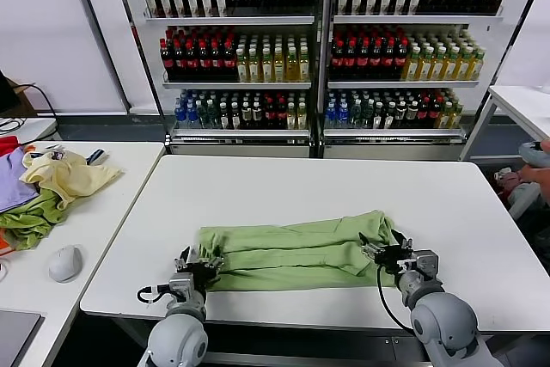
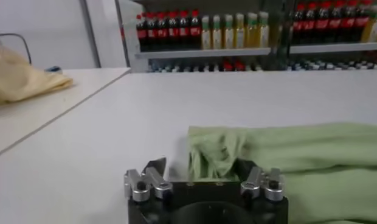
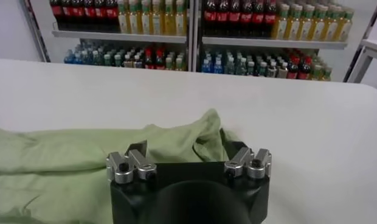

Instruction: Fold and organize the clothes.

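The sage-green shirt (image 1: 296, 255) lies folded into a long band across the near half of the white surface (image 1: 326, 186), and the left claw (image 1: 199, 266) and right claw (image 1: 391, 255) sit one at each end of it with jaws spread and holding nothing, which I judge suits a two-handed fold just laid down. The head view alone shows the whole pile of other garments (image 1: 47, 191) on the side surface; the wrist views show the bunched cloth ends right beside each claw.

Soft, matt, creased cloth shirt (image 1: 296, 254) (seemingly cotton) on smooth white table (image 1: 301, 186).
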You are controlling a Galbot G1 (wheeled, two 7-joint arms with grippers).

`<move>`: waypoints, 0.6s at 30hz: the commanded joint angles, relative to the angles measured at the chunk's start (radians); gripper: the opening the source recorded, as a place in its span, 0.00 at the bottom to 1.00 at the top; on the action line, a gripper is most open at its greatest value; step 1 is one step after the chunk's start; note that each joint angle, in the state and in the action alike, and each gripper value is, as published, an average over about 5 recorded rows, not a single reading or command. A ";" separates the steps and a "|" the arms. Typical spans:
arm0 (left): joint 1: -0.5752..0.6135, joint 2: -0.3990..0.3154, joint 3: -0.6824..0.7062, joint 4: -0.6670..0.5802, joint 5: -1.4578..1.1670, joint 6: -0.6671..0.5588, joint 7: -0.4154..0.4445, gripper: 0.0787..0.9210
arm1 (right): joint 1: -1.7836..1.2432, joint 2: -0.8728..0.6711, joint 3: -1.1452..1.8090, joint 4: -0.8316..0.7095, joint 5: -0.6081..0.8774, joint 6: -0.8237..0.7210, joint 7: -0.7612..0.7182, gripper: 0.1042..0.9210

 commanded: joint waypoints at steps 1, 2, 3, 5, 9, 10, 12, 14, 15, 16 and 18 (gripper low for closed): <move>0.002 -0.046 -0.002 0.048 -0.007 0.012 -0.041 0.66 | -0.004 0.001 -0.001 0.008 -0.003 -0.001 0.002 0.88; 0.002 -0.045 -0.004 0.049 -0.015 0.014 -0.040 0.62 | -0.003 0.001 -0.002 0.008 -0.003 -0.001 0.002 0.88; 0.001 -0.044 -0.006 0.049 -0.023 0.014 -0.039 0.59 | -0.003 0.002 -0.003 0.008 -0.003 -0.001 0.002 0.88; -0.001 -0.038 -0.012 0.050 -0.037 0.013 -0.034 0.52 | -0.001 0.002 -0.004 0.009 -0.002 -0.001 0.002 0.88; -0.007 -0.010 -0.044 0.050 -0.073 0.005 -0.023 0.38 | 0.001 0.001 -0.004 0.013 0.000 -0.001 0.003 0.88; -0.008 0.002 -0.059 0.047 -0.086 0.002 -0.020 0.35 | 0.001 0.000 -0.004 0.015 0.001 -0.001 0.004 0.88; -0.010 0.029 -0.095 0.037 -0.113 -0.001 -0.012 0.28 | 0.002 -0.002 -0.002 0.018 0.004 -0.001 0.004 0.88; -0.009 0.064 -0.136 0.021 -0.135 -0.005 -0.002 0.21 | 0.003 -0.003 -0.001 0.021 0.006 0.000 0.004 0.88; -0.007 0.084 -0.160 0.012 -0.145 -0.007 0.005 0.18 | 0.003 -0.004 0.000 0.023 0.007 0.000 0.004 0.88; -0.005 0.105 -0.186 0.002 -0.154 -0.009 0.012 0.15 | 0.004 -0.004 0.000 0.024 0.008 0.001 0.004 0.88; 0.002 0.153 -0.243 -0.021 -0.173 -0.011 0.028 0.09 | 0.005 -0.003 0.000 0.026 0.009 0.001 0.004 0.88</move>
